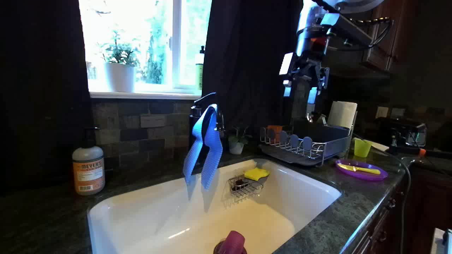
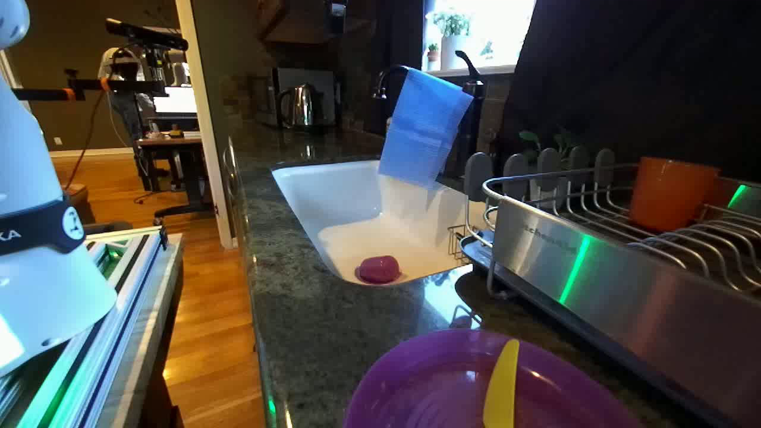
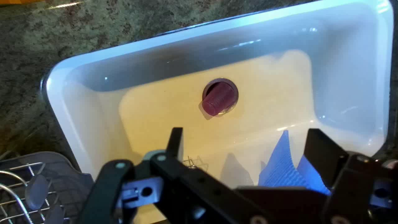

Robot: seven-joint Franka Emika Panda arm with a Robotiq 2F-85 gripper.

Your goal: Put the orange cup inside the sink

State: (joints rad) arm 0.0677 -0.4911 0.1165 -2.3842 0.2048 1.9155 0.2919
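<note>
The orange cup (image 2: 672, 193) stands in the dish rack, and it also shows partly behind the rack's prongs in an exterior view (image 1: 274, 133). It is out of view in the wrist view. The white sink (image 1: 116, 208) is set in the dark stone counter; its rim also shows in an exterior view (image 2: 321, 164) and in the wrist view (image 3: 124, 49). My gripper (image 1: 299, 93) is raised well above the counter, apart from the cup. Its fingers (image 3: 245, 130) are spread wide with nothing held between them.
A magenta cup (image 3: 220, 98) lies at the sink drain. A blue cloth (image 2: 425, 125) hangs over the faucet. The dish rack (image 1: 317, 151) stands beside the sink, near a yellow-green cup (image 1: 362, 147) and a purple plate (image 2: 416, 380) with a yellow knife. A soap bottle (image 1: 88, 171) stands opposite.
</note>
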